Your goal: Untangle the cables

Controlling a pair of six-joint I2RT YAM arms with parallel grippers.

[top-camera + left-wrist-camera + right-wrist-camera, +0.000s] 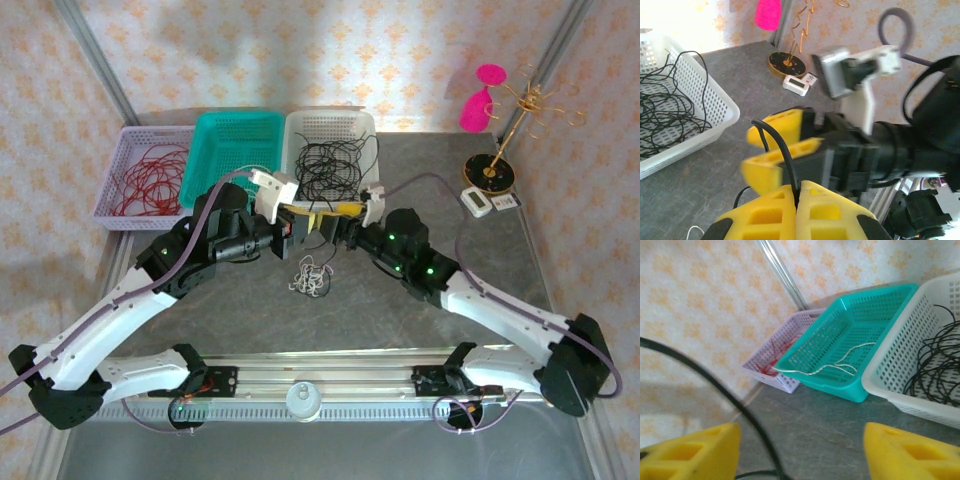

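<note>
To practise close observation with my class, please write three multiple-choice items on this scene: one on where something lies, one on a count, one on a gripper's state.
1. Where do the thin red cables lie?
A in the lilac plastic basket
B on the grey tabletop
C on the gold wire stand

2. How many plastic mesh baskets stand in the row?
A two
B three
C four

3. How is the left gripper?
A open and empty
B shut on a thin black cable
C shut on a red cable

Key:
1 A, the red loops lie inside the lilac basket.
2 B, the lilac basket, teal basket and white basket stand side by side.
3 B, its yellow fingers pinch the black cable.
</note>
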